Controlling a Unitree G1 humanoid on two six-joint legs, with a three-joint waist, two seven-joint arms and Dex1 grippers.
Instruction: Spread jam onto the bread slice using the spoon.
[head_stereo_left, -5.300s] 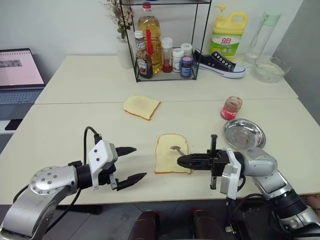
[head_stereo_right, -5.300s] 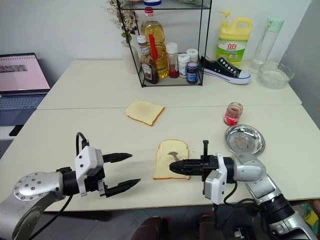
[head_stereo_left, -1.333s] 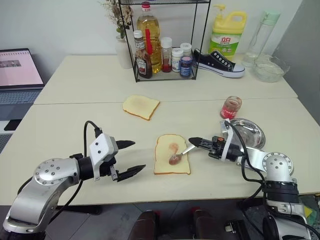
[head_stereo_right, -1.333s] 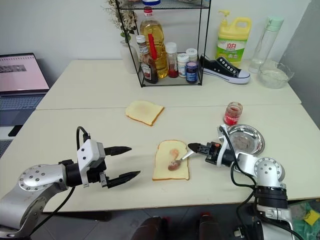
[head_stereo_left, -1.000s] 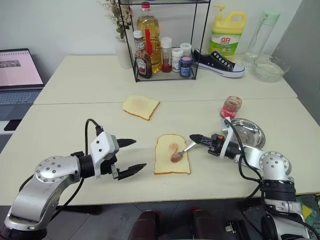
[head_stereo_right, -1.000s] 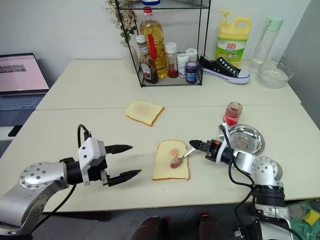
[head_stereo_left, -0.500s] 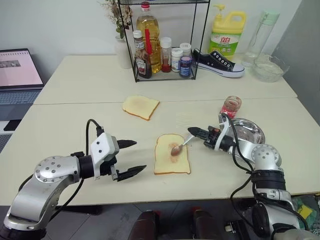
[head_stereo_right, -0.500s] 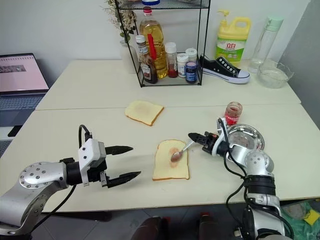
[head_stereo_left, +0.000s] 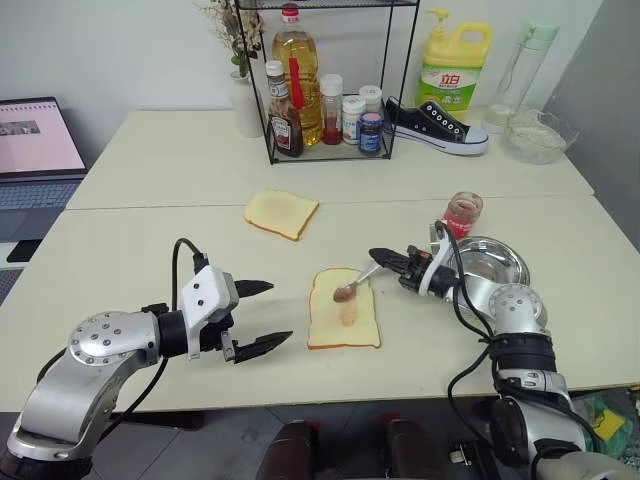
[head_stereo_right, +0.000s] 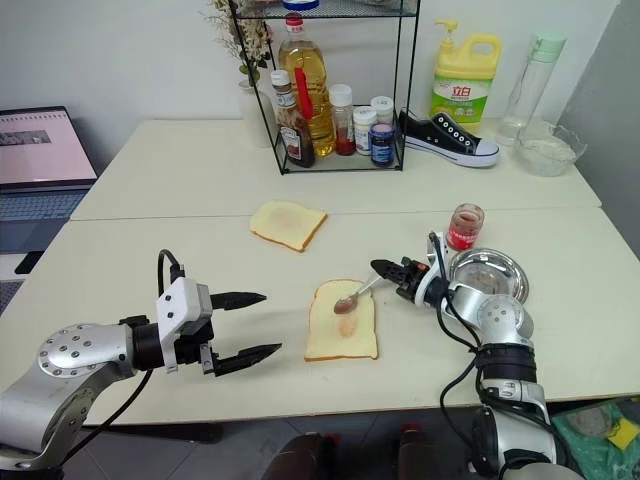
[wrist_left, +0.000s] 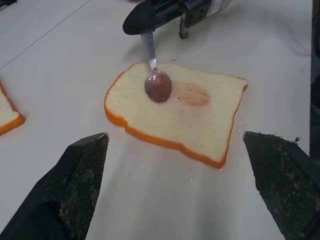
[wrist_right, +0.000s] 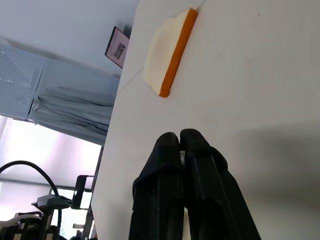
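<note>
The bread slice lies flat near the table's front middle, with a thin pink smear of jam at its centre. My right gripper comes in from the right, level, and is shut on the spoon by its handle. The spoon's bowl is coated in reddish jam and sits at the slice's far end; I cannot tell whether it touches. My left gripper hangs open just left of the slice, pointing at it, with nothing between its fingers.
A second bread slice lies further back. A red jar and a round steel dish stand right of my right gripper. A wire rack of bottles, a shoe and a laptop sit at the back.
My right gripper has drawn the spoon from the slice's middle toward its far end, leaving a pink smear behind. The left gripper has stayed put and open.
</note>
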